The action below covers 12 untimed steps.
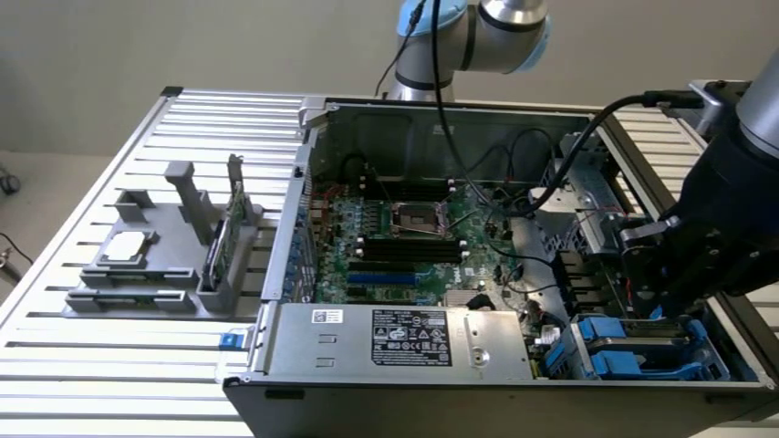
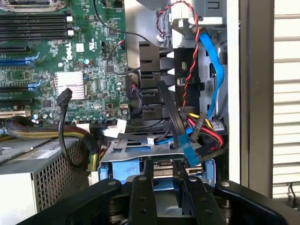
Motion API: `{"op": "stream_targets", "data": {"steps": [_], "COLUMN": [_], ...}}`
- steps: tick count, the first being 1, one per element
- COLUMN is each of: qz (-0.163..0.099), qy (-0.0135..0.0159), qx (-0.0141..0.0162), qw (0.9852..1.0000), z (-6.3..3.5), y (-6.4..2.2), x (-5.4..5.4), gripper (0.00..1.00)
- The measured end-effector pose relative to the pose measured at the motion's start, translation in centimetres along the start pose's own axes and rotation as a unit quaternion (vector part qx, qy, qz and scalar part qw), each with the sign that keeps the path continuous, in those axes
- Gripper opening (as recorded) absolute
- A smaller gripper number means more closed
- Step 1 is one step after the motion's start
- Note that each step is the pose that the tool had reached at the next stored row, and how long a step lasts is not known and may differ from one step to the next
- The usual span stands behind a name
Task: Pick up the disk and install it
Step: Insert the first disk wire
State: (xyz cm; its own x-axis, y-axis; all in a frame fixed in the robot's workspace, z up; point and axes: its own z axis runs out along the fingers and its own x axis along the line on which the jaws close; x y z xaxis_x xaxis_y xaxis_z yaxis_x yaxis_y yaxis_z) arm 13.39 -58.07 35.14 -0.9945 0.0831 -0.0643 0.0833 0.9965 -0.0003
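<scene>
Disk (image 1: 636,345) lies seated in the drive bay at the case's (image 1: 487,403) corner, at the exterior view's lower right. Gripper (image 2: 164,171) hangs just above it, fingers (image 2: 142,192) parted (nothing pinched). The disk extends sideways past both.

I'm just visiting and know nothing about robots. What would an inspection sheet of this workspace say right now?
surface: slatted metal table carrying an open computer case.
job's things: disk in blue rails, sitting in the case's corner drive bay.
clutter: grey fixture beside the case, holding a small silver chip and an upright green circuit card.
grippers: gripper low over the disk.
cables: blue data cable and red-black wires by the bay; black cable leading to the gripper.
surroundings: plain wall behind the table.
</scene>
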Motion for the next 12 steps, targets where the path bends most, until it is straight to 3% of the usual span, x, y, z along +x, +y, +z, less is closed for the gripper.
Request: {"op": "stream_targets", "data": {"steps": [9,11,12], "qz": [0.016,0.020,0.022], "qy": [0.0001,0.0001,0.0001], "qx": [0.0011,0.0013,0.0016], "qw": [0.9999,0.9998,0.9998], "z": [-0.11,-0.17,-0.22], "y": [0.00,0.00,0.00], "x": [-0.01,-0.01,-0.02], "gripper": [0.31,0.29,0.22]}}
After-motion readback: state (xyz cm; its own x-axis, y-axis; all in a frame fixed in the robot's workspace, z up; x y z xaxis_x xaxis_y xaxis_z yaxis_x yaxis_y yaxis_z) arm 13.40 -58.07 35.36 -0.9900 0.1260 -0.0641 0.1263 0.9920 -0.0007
